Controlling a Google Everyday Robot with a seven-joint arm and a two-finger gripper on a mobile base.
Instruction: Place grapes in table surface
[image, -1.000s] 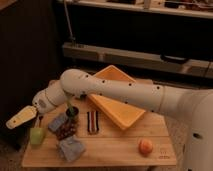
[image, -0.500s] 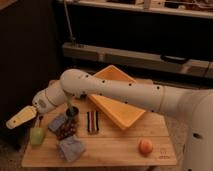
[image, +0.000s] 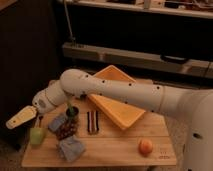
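The grapes (image: 65, 131) are a small dark lumpy bunch lying on the light wooden table surface (image: 115, 150), near its left side. My gripper (image: 21, 119) is at the end of the white arm, out past the table's left edge. It sits to the left of the grapes and slightly above them, apart from them. Nothing shows in its grasp.
A light green cup (image: 36, 135) lies left of the grapes. A grey-blue cloth (image: 70, 148) lies in front of them. A dark green cup (image: 72, 111) and a striped object (image: 92, 121) are behind and right. A yellow-orange bin (image: 118, 100) is tilted at the back. An orange-red fruit (image: 145, 146) sits front right.
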